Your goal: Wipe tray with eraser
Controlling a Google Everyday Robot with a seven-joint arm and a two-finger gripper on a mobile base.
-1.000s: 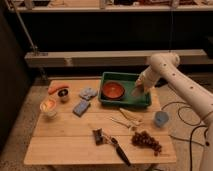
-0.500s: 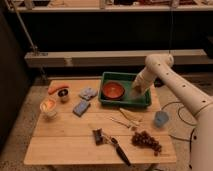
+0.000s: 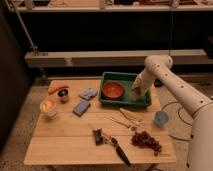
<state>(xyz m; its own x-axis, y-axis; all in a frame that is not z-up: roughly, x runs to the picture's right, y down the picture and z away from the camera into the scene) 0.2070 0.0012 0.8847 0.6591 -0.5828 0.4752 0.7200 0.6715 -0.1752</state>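
I have the green tray [image 3: 125, 102] sitting at the back right of the table [image 3: 75, 135], with a red bowl [image 3: 113, 90] taking up its left half and bare floor showing only on the right. My hand [image 3: 138, 91] is down inside that right half, close to the tray's right wall, and a pale block that I take to be the eraser [image 3: 137, 94] shows at its tip; the hand stands shut, but I cannot tell how firmly it has the block. I judge I am in the wiping itself, so the point is to press the eraser flat to the tray floor with light, even force and stroke along the free strip, stopping short of the bowl so I do not shove it, and short of the walls so I do not drag the tray over the table. Nearer me lie a blue cup [image 3: 161, 118], grapes [image 3: 147, 141], a dark-handled tool [image 3: 117, 149] and some pale sticks [image 3: 127, 116]; to the left are a blue sponge [image 3: 81, 107], a grey cloth [image 3: 88, 93], a carrot [image 3: 57, 88] and a small glowing bowl [image 3: 48, 106], all well apart from the work.
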